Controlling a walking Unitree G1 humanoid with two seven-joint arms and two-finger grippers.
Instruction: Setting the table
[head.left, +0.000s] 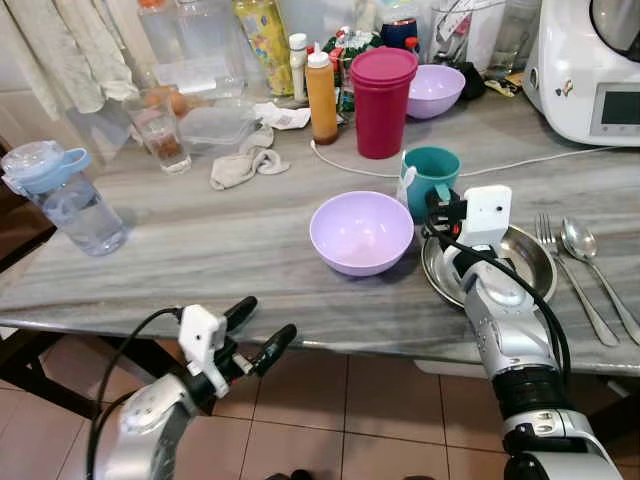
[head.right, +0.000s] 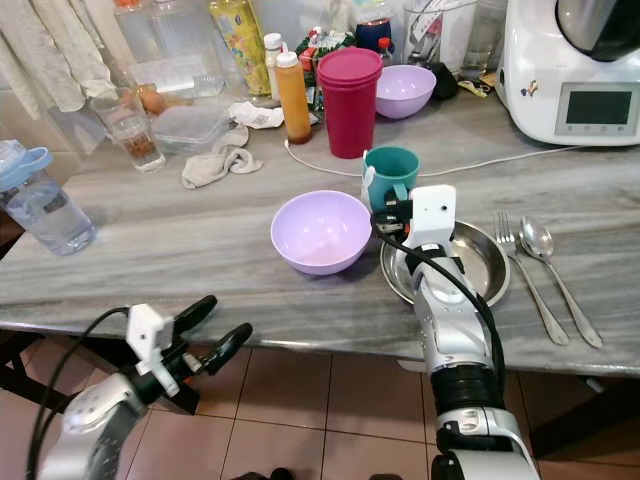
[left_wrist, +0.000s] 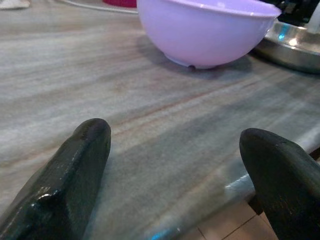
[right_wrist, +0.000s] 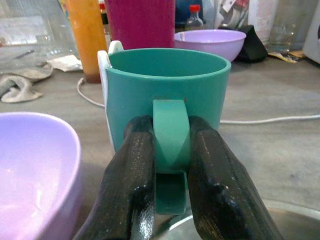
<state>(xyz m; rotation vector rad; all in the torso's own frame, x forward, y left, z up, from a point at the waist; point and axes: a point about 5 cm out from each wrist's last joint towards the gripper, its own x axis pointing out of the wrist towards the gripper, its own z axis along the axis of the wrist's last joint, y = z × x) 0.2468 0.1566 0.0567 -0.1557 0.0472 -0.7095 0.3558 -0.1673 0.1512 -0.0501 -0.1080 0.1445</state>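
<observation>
A teal mug (head.left: 430, 176) stands on the grey table (head.left: 200, 260) just behind a steel plate (head.left: 525, 250). My right gripper (right_wrist: 170, 150) is shut on the mug's handle (right_wrist: 170, 131), one black finger on each side. A lilac bowl (head.left: 361, 232) sits left of the mug and plate. A fork (head.left: 570, 275) and spoon (head.left: 592, 258) lie right of the plate. My left gripper (head.left: 258, 331) hovers open at the table's front edge, below and left of the bowl, holding nothing.
A magenta tumbler (head.left: 383, 100), an orange bottle (head.left: 321, 97), a second lilac bowl (head.left: 435, 90) and a white appliance (head.left: 590, 70) stand at the back. A water bottle (head.left: 65, 198) is at the left, with a cloth (head.left: 245, 165), and a white cable (head.left: 520, 162) runs behind the mug.
</observation>
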